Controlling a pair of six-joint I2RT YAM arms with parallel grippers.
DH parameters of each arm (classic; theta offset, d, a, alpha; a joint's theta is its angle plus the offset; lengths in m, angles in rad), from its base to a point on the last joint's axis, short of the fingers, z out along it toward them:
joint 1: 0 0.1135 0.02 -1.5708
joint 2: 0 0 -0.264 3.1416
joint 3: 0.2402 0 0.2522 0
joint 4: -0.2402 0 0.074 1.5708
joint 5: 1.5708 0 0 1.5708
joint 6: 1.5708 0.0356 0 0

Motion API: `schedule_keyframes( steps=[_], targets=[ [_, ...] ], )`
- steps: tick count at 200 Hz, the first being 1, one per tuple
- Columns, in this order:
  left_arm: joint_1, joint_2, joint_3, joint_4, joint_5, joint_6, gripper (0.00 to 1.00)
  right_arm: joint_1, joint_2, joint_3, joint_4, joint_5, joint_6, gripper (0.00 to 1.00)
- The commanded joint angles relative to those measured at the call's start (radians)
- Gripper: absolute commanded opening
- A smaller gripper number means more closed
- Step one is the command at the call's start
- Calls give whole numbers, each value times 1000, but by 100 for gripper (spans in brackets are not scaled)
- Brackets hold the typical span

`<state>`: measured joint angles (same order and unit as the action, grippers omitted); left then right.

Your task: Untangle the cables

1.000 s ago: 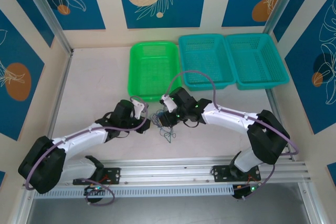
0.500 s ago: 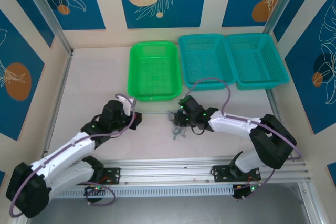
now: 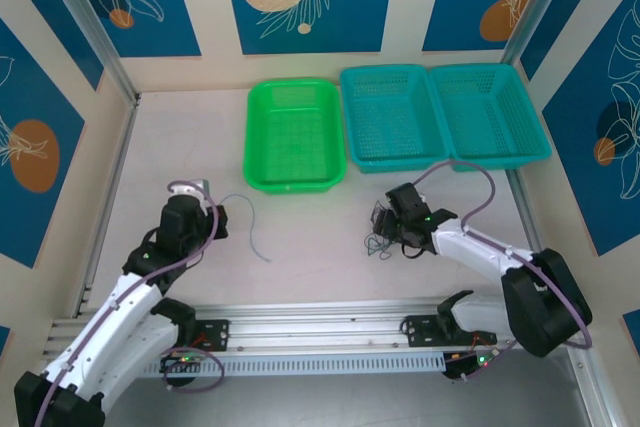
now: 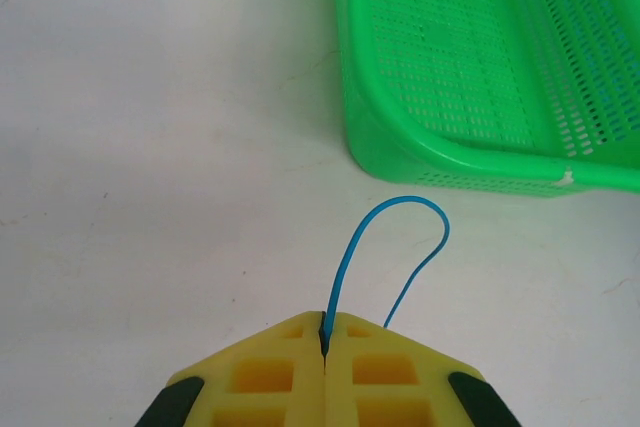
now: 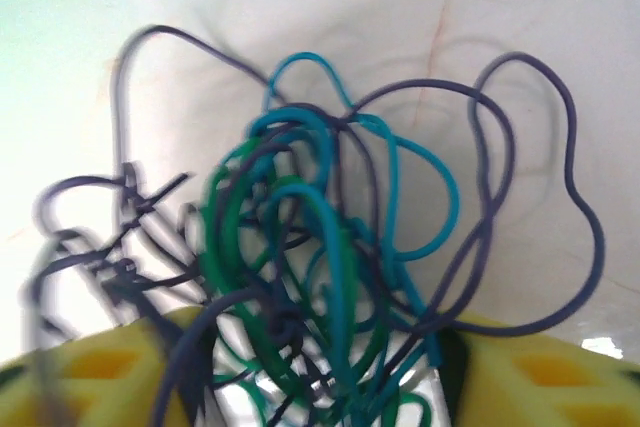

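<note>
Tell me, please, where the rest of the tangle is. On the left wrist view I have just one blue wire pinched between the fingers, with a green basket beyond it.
Observer: On the top camera, the clump sits on the table right of centre, at the right gripper. It is well apart from your blue strand, whose far end lies loose on the table.
Operator: Thank you. What is the clump made of?
Observer: The right wrist camera shows dark blue, green and teal loops woven through one another between that gripper's yellow fingers. The fingers stand apart, and I cannot tell whether they are clamping the loops.
</note>
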<state>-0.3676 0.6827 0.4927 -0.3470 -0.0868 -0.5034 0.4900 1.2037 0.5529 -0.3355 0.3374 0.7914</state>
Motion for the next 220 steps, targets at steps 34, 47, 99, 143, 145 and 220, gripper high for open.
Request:
schedule_keyframes(
  steps=[34, 47, 99, 143, 145, 220],
  targets=[
    [4, 3, -8, 208, 369, 53, 0, -1, -282, 25, -71, -152, -32, 100],
    [-3, -14, 36, 208, 422, 71, 0, -10, -374, 41, -111, -125, -20, 99],
    [-65, 101, 325, 262, 417, 103, 0, -10, -547, 172, -189, -83, -49, 100],
    [-62, 459, 611, 261, 147, 184, 0, -6, -535, 244, -199, -117, -57, 100],
    [-62, 482, 624, 266, 141, 190, 0, -6, -535, 246, -200, -119, -57, 100],
    [-35, 1116, 1000, 278, 125, 219, 0, -4, -548, 217, -277, -164, -13, 100]
  ],
)
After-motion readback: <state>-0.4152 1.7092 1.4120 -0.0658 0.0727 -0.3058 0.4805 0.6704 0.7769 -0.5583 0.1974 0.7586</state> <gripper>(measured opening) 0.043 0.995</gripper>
